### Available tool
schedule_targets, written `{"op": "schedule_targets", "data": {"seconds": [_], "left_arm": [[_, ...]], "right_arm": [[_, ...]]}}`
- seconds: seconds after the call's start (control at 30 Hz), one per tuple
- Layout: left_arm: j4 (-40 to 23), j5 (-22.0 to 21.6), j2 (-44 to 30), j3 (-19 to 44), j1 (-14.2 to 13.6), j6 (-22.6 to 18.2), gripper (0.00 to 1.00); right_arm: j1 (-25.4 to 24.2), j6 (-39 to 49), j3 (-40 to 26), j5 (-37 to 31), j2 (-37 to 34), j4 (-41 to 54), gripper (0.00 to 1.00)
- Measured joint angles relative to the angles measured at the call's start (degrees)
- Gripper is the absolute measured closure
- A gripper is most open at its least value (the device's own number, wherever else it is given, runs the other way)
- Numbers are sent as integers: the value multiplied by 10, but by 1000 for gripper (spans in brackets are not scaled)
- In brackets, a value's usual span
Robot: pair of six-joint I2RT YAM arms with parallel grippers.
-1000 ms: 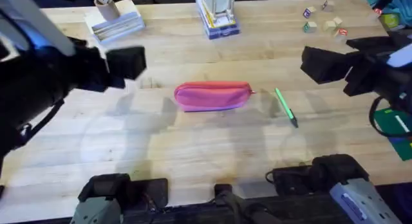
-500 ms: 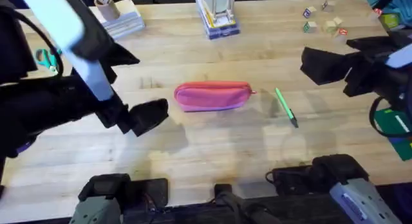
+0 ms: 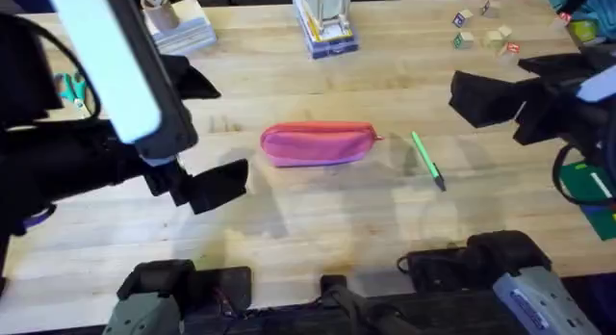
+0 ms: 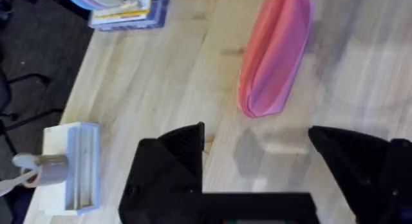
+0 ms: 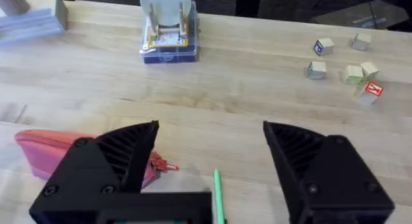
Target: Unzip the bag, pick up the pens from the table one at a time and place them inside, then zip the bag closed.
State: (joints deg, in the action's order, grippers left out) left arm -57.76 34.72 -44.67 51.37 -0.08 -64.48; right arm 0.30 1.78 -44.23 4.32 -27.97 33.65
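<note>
Since a second ago the left gripper (image 3: 217,186) has swung from beside the far-left stack to hover high near the bag (image 3: 319,143), at the bag's 8 o'clock; over the last half second it barely shifted. Bag, pen (image 3: 427,160) and right gripper (image 3: 481,96) have not moved.

Unzipping is the step in hand, and it looks not yet begun: the bag lies shut at the middle of the counter (image 3: 308,229), its red zipper pull at the 3 o'clock end. The pen lies just beyond that end, apart from it.

Both sets of jaws stand wide open and hold nothing.

Next, I judge, the left jaws must close on the bag's near end to pin it while the right jaws drop onto the small pull.

The bag is a slim, bright pink fabric pouch, softly rounded and likely to slide or crumple if tugged unheld.
</note>
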Motion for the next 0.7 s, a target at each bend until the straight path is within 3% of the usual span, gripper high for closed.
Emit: {"op": "schedule_targets", "data": {"seconds": [0.4, 0.7], "left_arm": [[-5, 17, -170, 0, 0, -118, 7], [75, 57, -282, 0, 0, -159, 7]], "right_arm": [[0, 0, 0, 0, 0, 0, 4], [0, 0, 0, 0, 0, 0, 4]]}}
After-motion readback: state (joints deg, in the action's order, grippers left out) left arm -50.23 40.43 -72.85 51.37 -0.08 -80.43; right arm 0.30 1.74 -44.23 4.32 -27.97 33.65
